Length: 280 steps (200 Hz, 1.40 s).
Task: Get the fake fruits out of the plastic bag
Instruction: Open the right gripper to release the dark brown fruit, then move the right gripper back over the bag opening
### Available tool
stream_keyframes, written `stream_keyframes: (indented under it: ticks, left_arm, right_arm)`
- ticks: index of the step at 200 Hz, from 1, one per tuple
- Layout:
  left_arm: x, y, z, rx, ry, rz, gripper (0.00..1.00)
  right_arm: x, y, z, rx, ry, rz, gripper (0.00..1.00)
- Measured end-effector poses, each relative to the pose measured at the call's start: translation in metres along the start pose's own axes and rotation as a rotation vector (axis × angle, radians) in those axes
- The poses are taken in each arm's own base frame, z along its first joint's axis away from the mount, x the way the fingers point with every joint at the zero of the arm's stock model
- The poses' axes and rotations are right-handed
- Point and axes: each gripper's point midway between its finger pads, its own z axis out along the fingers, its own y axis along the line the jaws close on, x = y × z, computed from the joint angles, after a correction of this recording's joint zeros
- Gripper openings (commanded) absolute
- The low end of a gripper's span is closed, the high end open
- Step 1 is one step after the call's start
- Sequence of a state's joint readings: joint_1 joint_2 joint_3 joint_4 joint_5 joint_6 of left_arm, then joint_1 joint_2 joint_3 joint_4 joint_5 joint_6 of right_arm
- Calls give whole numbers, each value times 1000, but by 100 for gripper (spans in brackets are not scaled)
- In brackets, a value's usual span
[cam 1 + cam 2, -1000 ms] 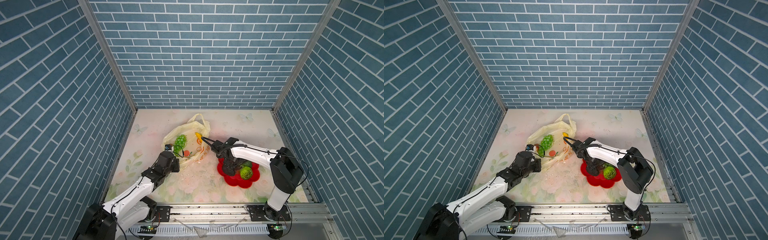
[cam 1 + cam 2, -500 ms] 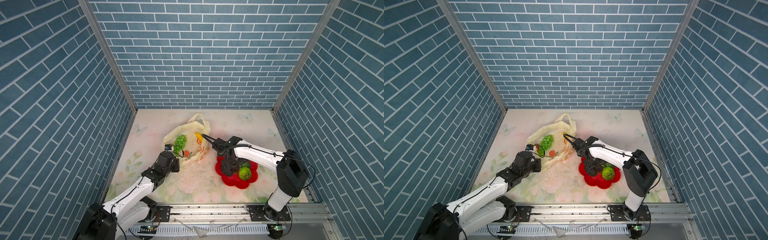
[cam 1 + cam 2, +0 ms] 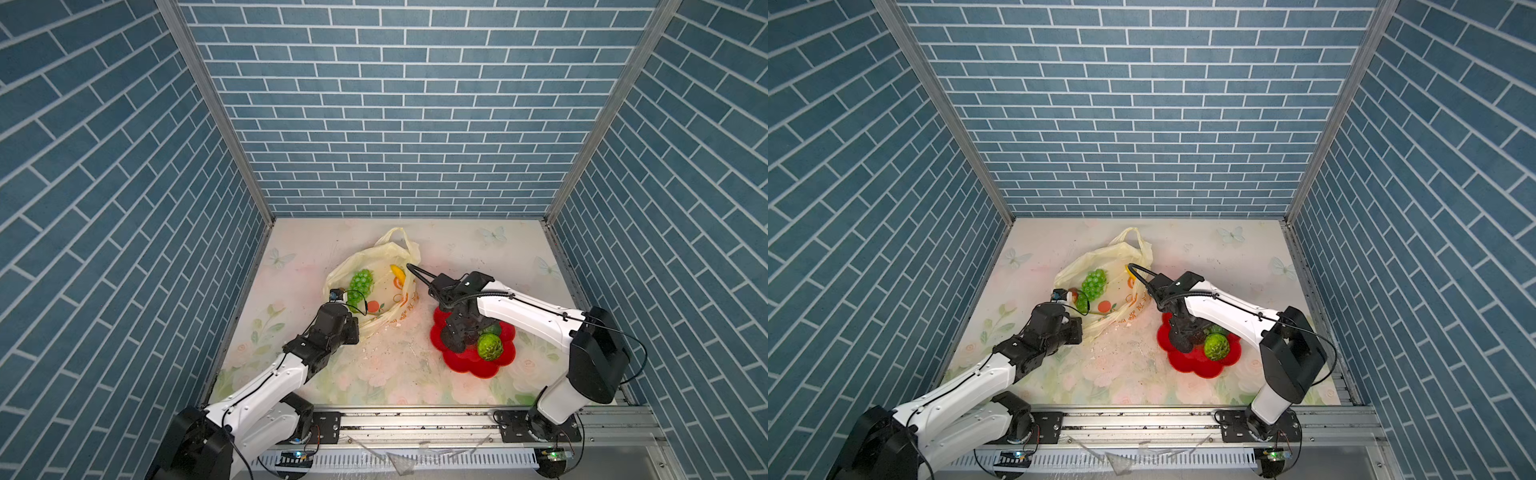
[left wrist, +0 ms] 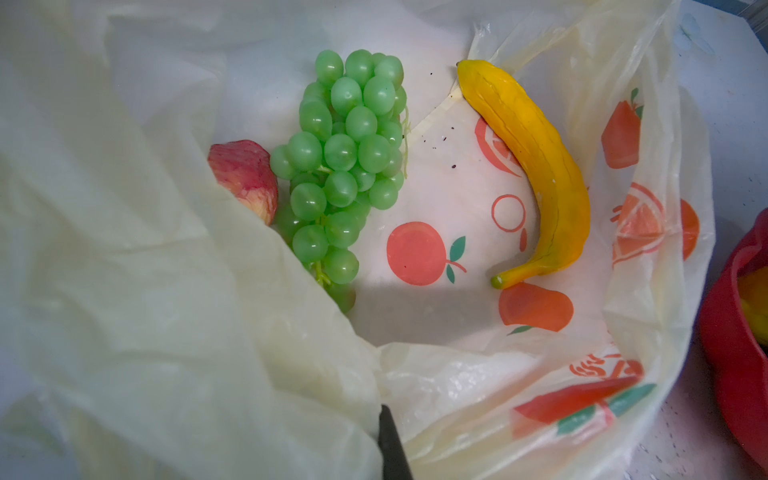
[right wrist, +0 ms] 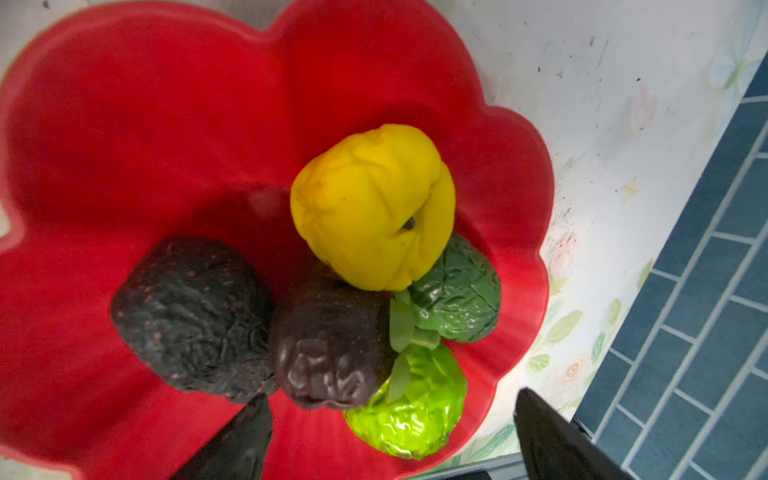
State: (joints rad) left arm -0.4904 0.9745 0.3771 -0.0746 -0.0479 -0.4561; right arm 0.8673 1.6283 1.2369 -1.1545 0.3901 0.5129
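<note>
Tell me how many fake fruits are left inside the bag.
3: the grape bunch mid-bag, the banana lying apart, a reddish fruit beside the grapes, half under a fold of the plastic bag. It may hide more.

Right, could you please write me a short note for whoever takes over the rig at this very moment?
Left gripper: jaws shut on the plastic bag rim, holding its mouth open.
Right gripper: jaws open, empty, over the red plate.
Done: yellow lump, two dark brown fruits and two green round fruits are on the plate.
To do: green grape bunch, banana and a reddish fruit, half under a fold, lie in the bag.
</note>
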Motion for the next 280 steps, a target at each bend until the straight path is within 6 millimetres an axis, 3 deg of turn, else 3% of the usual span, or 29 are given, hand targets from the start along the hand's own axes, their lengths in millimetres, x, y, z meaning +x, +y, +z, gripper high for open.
stream_keyframes:
  ticks: [148, 189, 212, 240, 280]
  left_arm:
    - [0, 0, 0, 1, -2, 0, 1]
    - [-1, 0, 0, 2, -3, 0, 1]
    - [-1, -1, 0, 4, -3, -2, 1]
    - [0, -2, 0, 11, 1, -13, 1]
    - [3, -4, -1, 27, 8, -44, 1]
  right_arm:
    - [-3, 3, 26, 149, 36, -79, 96]
    - [-3, 4, 24, 160, 34, -91, 95]
    - [-12, 6, 13, 128, 0, -72, 92]
    - [-38, 15, -17, 1, -133, -7, 87]
    - [-84, 53, -54, -260, -335, 82, 78]
